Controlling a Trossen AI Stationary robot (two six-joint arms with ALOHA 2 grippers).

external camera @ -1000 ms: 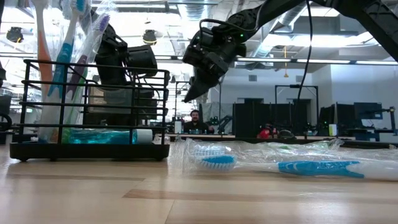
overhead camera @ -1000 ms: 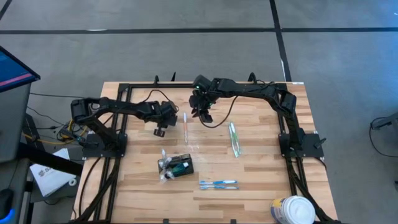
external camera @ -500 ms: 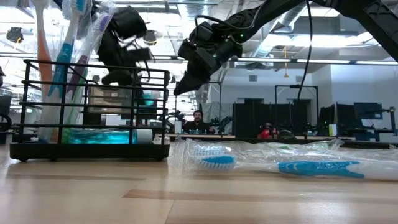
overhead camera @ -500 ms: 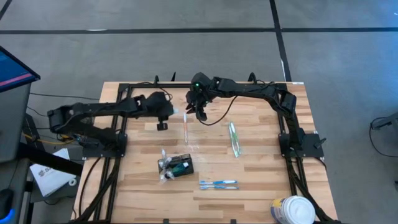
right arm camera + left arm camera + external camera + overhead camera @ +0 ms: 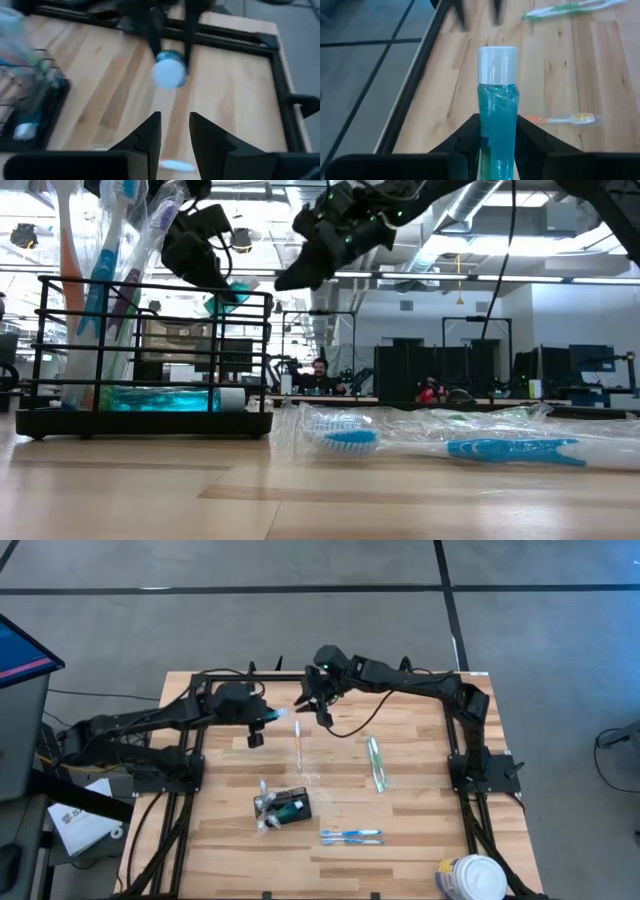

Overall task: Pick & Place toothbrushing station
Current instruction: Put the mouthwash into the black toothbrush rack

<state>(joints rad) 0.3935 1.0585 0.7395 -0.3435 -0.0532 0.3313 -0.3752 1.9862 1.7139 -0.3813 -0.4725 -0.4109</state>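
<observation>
The toothbrushing station (image 5: 285, 805), a small black wire holder with brushes standing in it, rests on its base on the table's near middle (image 5: 145, 350). My left gripper (image 5: 268, 716) hangs above the table's far left part, shut on a teal bottle (image 5: 496, 115) with a white cap (image 5: 497, 65). My right gripper (image 5: 310, 710) hovers close by, facing the bottle's cap (image 5: 169, 74). Its fingers (image 5: 150, 135) stand slightly apart with nothing between them. My left gripper pinches the bottle's teal body (image 5: 496, 145), below its middle, between its two fingers (image 5: 525, 140). The bottle lies along the fingers, cap end pointing out ahead of them. The fingers slant downward toward the table's right. The bottle (image 5: 224, 298) is lifted clear of the table.
A wrapped orange toothbrush (image 5: 298, 740) lies below the two grippers, a green one (image 5: 376, 762) to its right, and a blue pair (image 5: 350, 836) near the front edge. A white round tub (image 5: 470, 878) stands at the near right corner. A black frame (image 5: 200, 690) runs along the table's sides.
My left gripper has risen well above the table and rolled, carrying the bottle up. My right gripper has risen a little and tipped its fingers up toward level.
</observation>
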